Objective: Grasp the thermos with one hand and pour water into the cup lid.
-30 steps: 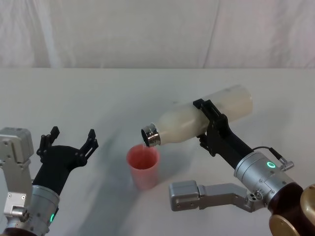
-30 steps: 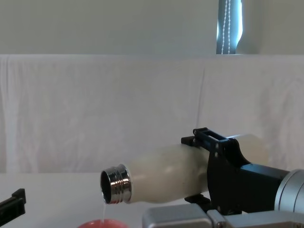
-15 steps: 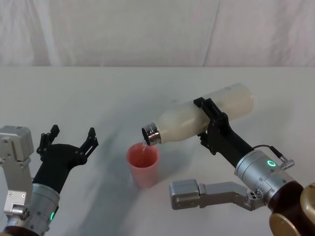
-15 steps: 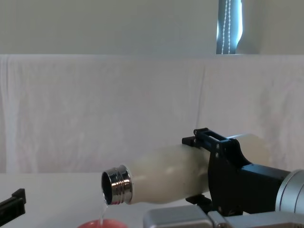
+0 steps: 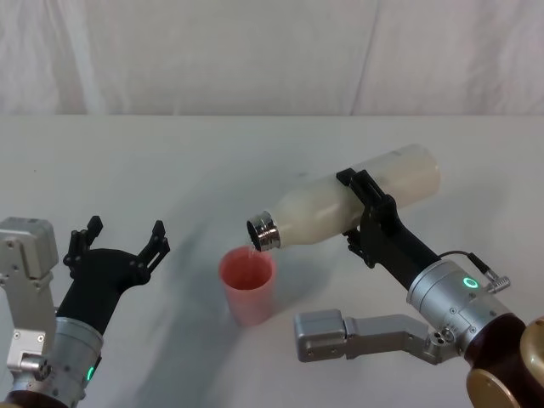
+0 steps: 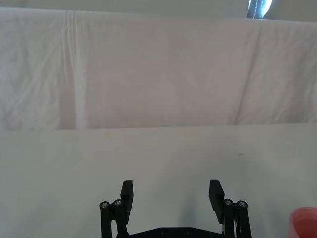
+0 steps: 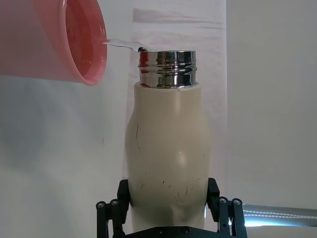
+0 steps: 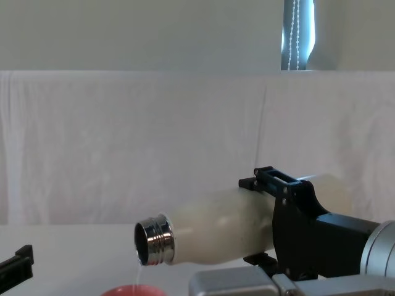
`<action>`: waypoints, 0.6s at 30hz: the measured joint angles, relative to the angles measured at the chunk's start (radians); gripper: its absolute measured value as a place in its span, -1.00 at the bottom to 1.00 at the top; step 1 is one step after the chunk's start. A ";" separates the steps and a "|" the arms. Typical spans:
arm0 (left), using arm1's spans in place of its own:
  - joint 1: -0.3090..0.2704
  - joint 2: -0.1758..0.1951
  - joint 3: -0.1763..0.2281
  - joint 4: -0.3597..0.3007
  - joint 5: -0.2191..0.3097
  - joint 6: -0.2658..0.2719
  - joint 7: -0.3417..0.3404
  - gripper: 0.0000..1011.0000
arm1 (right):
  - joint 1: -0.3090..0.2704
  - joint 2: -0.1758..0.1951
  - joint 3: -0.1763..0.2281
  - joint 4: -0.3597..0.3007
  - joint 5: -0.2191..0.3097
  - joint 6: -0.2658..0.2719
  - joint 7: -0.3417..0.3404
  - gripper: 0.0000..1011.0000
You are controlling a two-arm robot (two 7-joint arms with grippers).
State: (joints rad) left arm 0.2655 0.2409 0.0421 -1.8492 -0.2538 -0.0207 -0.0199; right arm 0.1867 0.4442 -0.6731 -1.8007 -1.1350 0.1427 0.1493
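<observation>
Two end effectors | right (image 5: 367,214) clamps tilted thermos (image 5: 340,209) over cup lid (image 5: 247,286) | left (image 5: 119,245) spread, idle

I see open table (image 5: 170,161) ahead of my left hand (image 5: 119,246); to its right, the cup lid (image 5: 247,285) and the tilted thermos (image 5: 340,208) above it block passage.

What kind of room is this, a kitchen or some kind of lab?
Probably a robot test setup, not a kitchen: a bare white table, a white cloth backdrop, and just a thermos and cup lid.
</observation>
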 joint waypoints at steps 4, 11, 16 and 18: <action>0.000 0.000 0.000 0.000 0.000 0.000 0.000 0.98 | 0.000 -0.001 0.000 0.000 0.000 0.000 0.000 0.88; 0.000 0.000 0.000 0.000 0.000 0.000 0.000 0.98 | 0.000 0.000 0.001 -0.001 0.000 0.000 0.000 0.88; 0.000 0.000 0.000 0.000 0.000 0.000 0.000 0.98 | -0.001 0.000 0.001 -0.001 0.000 0.000 0.000 0.88; 0.000 0.000 0.000 0.000 0.000 0.000 0.000 0.98 | -0.001 0.001 0.002 -0.001 0.000 -0.001 0.000 0.88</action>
State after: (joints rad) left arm 0.2655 0.2410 0.0421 -1.8492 -0.2538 -0.0208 -0.0199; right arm 0.1862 0.4450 -0.6714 -1.8017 -1.1346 0.1421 0.1494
